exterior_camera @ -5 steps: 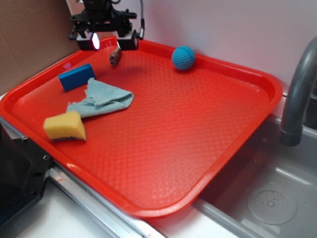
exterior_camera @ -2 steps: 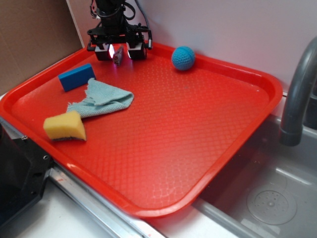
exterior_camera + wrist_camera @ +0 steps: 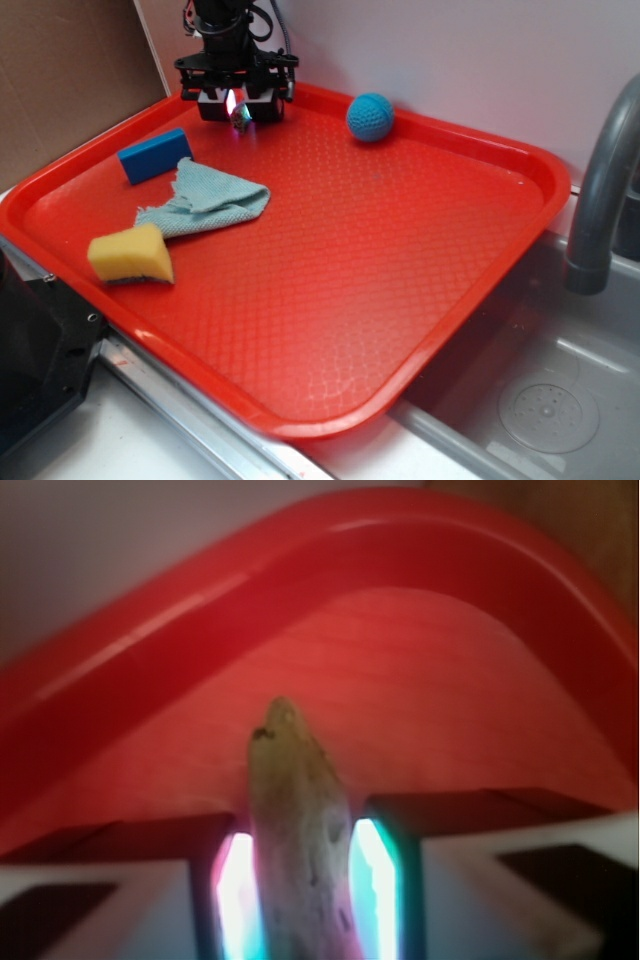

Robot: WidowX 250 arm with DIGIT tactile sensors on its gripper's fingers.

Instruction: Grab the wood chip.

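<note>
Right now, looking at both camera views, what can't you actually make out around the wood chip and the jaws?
- Wood chip, wrist view: lower end cut off by the bottom edge; surface blurred, too close to the lens.
- Wood chip, exterior view: mostly hidden by the gripper; too small to show contact with the jaws.
- Whether the chip rests on the tray or is lifted: neither view shows its underside.
- Faucet, exterior view: cut off at the right edge.

You have little room at the tray's (image 3: 470, 300) far corner: the raised rim curves close behind the fingers (image 3: 235, 900), and the wood chip (image 3: 300, 830) fills the gap between them. The blue ball (image 3: 370, 117) sits near to one side, the blue block (image 3: 154, 156) and cloth (image 3: 210, 203) to the other. The tray's middle lies open to you.
</note>
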